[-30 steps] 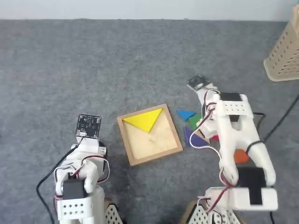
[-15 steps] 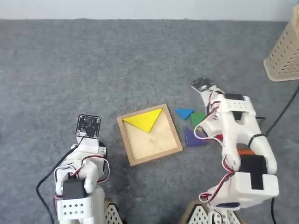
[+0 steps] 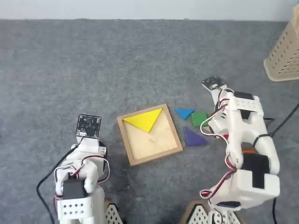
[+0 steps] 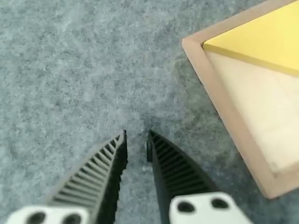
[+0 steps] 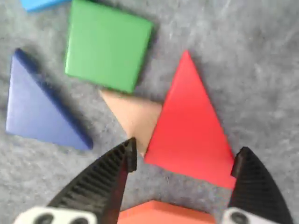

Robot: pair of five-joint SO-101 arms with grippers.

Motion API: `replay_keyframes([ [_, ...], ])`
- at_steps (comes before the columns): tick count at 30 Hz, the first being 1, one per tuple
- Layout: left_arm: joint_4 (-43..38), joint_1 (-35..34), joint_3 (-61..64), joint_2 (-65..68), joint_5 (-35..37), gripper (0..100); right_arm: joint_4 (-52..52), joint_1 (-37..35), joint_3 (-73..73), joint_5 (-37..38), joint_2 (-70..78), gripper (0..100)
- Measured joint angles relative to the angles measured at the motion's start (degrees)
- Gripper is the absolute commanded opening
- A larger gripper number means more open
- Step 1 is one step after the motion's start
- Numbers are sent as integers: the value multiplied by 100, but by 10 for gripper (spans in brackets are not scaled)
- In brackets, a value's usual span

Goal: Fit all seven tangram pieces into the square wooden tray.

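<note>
In the high view the square wooden tray (image 3: 156, 157) sits just below the centre of the frame on the grey bench (image 3: 93, 60). A yellow triangle (image 3: 144, 119) lies along its upper side. Loose to its right are a small blue triangle (image 3: 185, 113), a green square (image 3: 198, 118) and a violet triangle (image 3: 194, 137), and the right arm covers the bench beyond them. The right wrist view brings out what lies under that arm: a red triangle (image 5: 189, 130), a tan triangle (image 5: 133, 114) against its edge, and an orange piece (image 5: 163, 211). The right claw (image 5: 187, 154) is spread wide above the red triangle, gripping nothing. In the left wrist view the left claw (image 4: 136, 135) is drawn in to a thin slit. It is empty, over bare bench near a corner of the tray.
</note>
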Motion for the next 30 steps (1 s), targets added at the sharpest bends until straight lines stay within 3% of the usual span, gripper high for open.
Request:
replay_keyframes([
  [22, 0, 0, 0, 0, 0, 71, -167, 0, -229, 281, 536, 322],
  [30, 0, 0, 0, 0, 0, 71, -53, -9, -325, 2101, 580, 322],
])
